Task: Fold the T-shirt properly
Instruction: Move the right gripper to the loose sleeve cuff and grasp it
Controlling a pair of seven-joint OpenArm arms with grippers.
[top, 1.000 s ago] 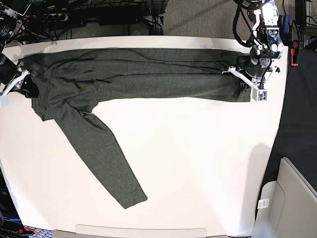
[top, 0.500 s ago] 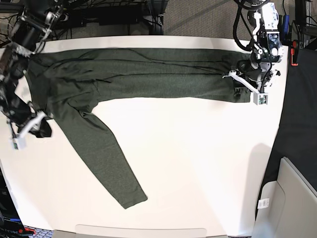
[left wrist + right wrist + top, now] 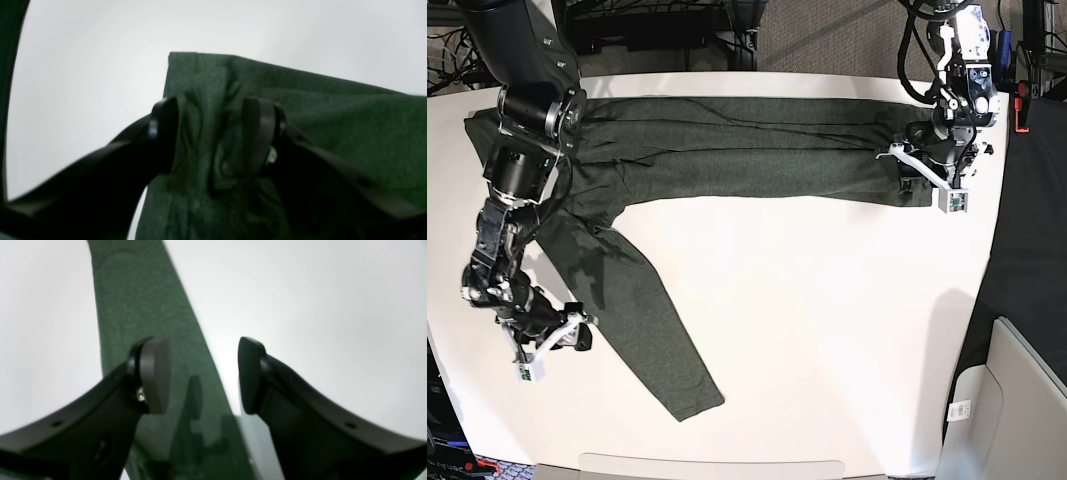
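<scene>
Your left gripper (image 3: 924, 172) sits at the far right end of the shirt (image 3: 727, 160) in the base view. In the left wrist view its two fingers (image 3: 257, 133) stand partly apart with bunched fabric between them; whether the pads actually pinch the cloth cannot be told.

Your right gripper (image 3: 552, 340) is low at the left side of the base view, just beside the edge of the shirt's loose sleeve (image 3: 642, 320). In the right wrist view its fingers (image 3: 155, 373) are spread wide and hold nothing; one finger is over the sleeve, the other over bare surface.

The shirt lies flat along the far edge of the white table (image 3: 827, 330), folded into a long band, with the sleeve running diagonally toward the near edge.

Beyond the table you see grey carpet (image 3: 827, 35) and cables (image 3: 627, 30). A light bin (image 3: 1017, 400) at lower right carries a small white label (image 3: 959, 408); its print is too small to read.
</scene>
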